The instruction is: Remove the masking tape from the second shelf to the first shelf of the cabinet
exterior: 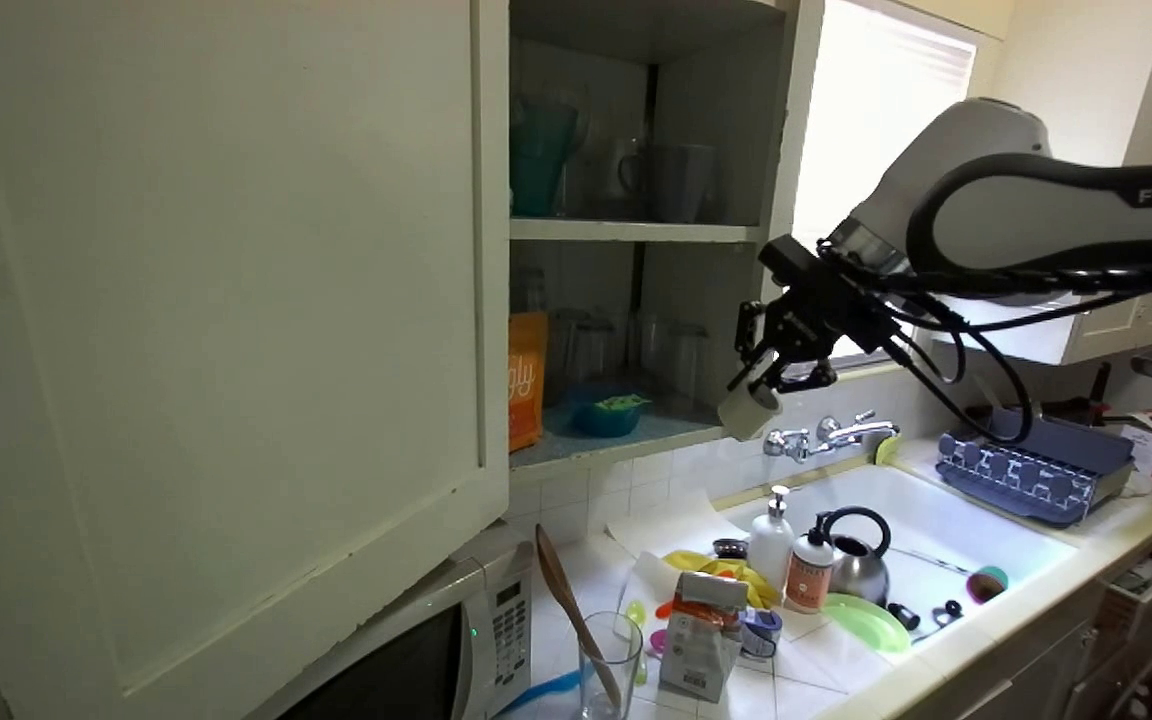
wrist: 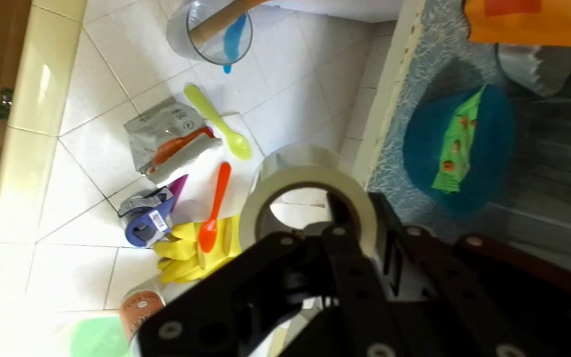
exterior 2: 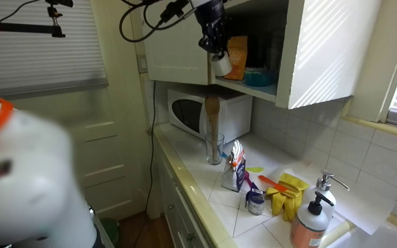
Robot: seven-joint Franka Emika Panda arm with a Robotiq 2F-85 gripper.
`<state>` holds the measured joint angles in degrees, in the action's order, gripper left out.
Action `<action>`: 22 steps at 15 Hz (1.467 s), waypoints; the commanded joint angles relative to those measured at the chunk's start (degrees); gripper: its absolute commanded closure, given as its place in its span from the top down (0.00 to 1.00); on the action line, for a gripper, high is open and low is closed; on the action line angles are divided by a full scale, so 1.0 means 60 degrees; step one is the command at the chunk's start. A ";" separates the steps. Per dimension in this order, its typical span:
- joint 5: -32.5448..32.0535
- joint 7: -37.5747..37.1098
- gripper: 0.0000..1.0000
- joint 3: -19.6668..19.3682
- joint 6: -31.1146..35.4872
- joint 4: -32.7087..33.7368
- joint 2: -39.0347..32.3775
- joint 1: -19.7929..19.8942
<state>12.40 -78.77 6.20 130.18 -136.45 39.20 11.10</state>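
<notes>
Robotiq gripper [wrist: 362, 218] pinches masking tape [wrist: 308, 175] through its core, presumably securing it for the first shelf [wrist: 392, 166], wrist-view two o'clock.

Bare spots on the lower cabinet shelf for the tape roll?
Lower shelf: front patch bare between orange bag and blue bowl; another right of the bowl in an exterior view, in front of the glasses. Crowded behind the bowl, where glasses stand.

A sink [exterior: 936, 505], dish rack [exterior: 1026, 480] and microwave [exterior 2: 194, 112] line a tiled counter [exterior 2: 224, 206] in a kitchen with an open cabinet [exterior: 236, 300].
</notes>
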 commanded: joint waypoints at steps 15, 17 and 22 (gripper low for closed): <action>0.1305 0.0514 0.04 -0.1013 0.0288 -0.1068 -0.0417 -0.0282; 0.0792 0.0248 0.04 -0.0625 0.0467 -0.0904 -0.0695 -0.0046; -0.1046 -0.0129 0.04 0.0373 0.1845 -0.0729 -0.1665 0.0461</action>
<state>12.46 -76.68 4.78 136.31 -142.13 33.52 11.34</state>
